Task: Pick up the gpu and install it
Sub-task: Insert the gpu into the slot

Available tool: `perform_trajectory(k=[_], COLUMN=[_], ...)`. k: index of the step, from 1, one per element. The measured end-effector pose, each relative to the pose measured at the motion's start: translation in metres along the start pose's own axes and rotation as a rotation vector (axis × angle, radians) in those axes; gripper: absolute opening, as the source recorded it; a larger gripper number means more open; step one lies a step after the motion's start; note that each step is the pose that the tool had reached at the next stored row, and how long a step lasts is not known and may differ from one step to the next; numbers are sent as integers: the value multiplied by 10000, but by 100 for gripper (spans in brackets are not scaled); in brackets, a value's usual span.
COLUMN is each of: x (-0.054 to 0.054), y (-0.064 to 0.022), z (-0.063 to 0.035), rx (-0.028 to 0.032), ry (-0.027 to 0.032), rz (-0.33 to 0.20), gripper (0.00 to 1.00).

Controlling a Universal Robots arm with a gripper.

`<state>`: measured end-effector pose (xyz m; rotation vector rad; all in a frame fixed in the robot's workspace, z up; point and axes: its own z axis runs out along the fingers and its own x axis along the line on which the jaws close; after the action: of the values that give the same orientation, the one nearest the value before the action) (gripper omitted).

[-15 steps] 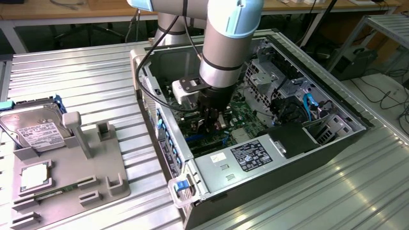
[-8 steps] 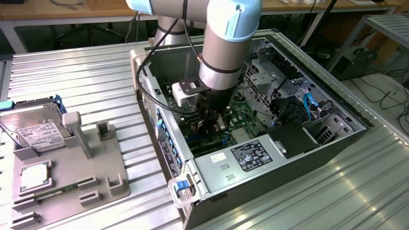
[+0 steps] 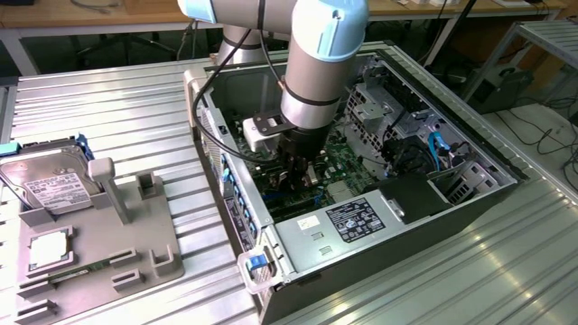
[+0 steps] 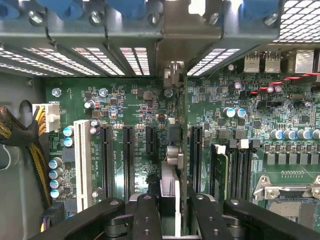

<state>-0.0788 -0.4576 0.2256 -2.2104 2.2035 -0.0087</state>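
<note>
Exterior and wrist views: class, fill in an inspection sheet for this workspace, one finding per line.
Surface: ribbed metal table.
Job's things: gpu edge-on, upright over the motherboard, between the end effector's fingers, inside the open computer case.
Clutter: hard drive and processor chip on a grey holder tray.
Grippers: end effector shut on the gpu.
Cables: black and yellow bundle; blue cable in the case; black cable along the arm.
Surroundings: benches and floor cables behind.
</note>
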Motion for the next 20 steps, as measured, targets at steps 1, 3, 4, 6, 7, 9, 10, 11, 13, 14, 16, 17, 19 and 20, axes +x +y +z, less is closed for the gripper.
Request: perform_trajectory(k=[1, 3, 4, 6, 7, 9, 10, 11, 13, 14, 16, 17, 19, 20], x=[1, -1, -1, -3, -3, -4, -3, -3, -4, -4, -7, -7, -5, -5], y=[1, 5, 7, 6, 7, 7, 7, 7, 7, 7, 5, 5, 6, 6], z=[10, 44, 54, 56, 58, 59, 59, 59, 58, 52, 37, 35, 29, 28], rx=[-1, -2, -6, -3, -1, 0, 0, 0, 6, 12, 31, 32, 27, 28], ry=[0, 0, 9, 1, -2, -5, -5, -5, -5, -8, -21, -18, -5, -7], rz=[-1, 0, -1, -1, -1, 0, 0, 0, -1, 0, 1, 0, -1, -1], gripper=[28, 28, 28, 28, 28, 28, 28, 28, 28, 28, 28, 28, 28, 28])
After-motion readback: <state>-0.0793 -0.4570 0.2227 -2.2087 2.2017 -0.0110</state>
